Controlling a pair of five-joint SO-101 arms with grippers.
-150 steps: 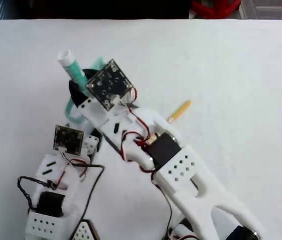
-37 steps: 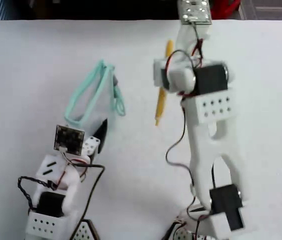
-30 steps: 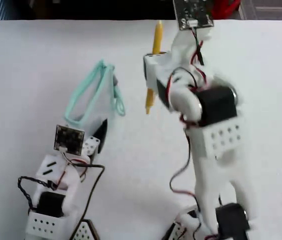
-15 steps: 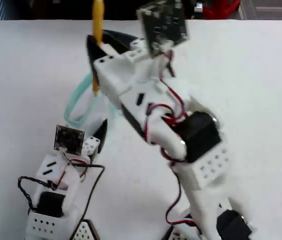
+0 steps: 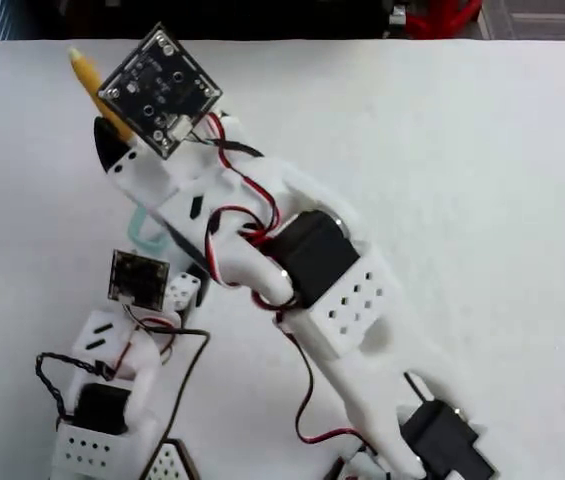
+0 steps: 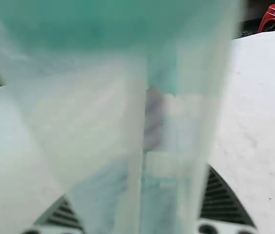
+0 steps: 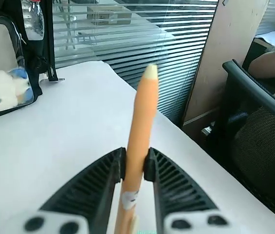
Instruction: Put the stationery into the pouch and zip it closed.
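At the bench's (image 5: 462, 150) ten o'clock, my right claw (image 7: 135, 160) grips the pen (image 7: 141, 107). I would tilt it tip-down, then lower it slowly into the pouch (image 5: 142, 226) at its five o'clock.

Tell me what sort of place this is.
Probably an office: window blinds behind, a black mesh desk chair alongside, and a white worktable under the arms.
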